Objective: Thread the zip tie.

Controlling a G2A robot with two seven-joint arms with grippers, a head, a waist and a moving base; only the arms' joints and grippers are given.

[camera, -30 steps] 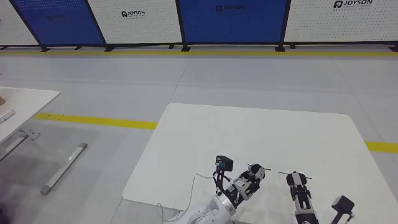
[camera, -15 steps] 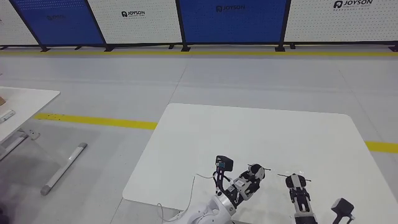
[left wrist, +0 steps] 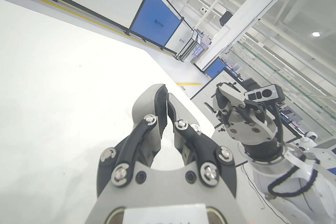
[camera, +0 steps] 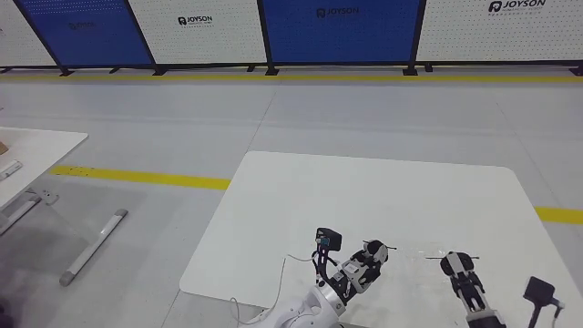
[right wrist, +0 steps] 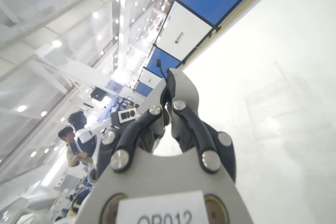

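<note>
The zip tie [right wrist: 158,62] is a thin black strap; its small square head sticks out past the tip of my right gripper [right wrist: 168,78], which is shut on the strap. In the top view the right gripper [camera: 453,258] is over the white table [camera: 364,191] near its front edge. My left gripper [camera: 375,251] is to its left, with a gap between them. A thin dark strip [camera: 387,247] crosses the left gripper's tip. In the left wrist view the left gripper [left wrist: 166,96] is shut, pads together, and the right gripper [left wrist: 223,89] is beyond it.
The table's far half is bare white surface. A thin cable [camera: 282,273] hangs at the table's front left edge. Another table [camera: 27,155] stands far left across the floor. Blue and white panels [camera: 337,14] line the back.
My right gripper has moved to the right along the table's front, widening the gap to the left gripper. The left gripper has stayed in place.
</note>
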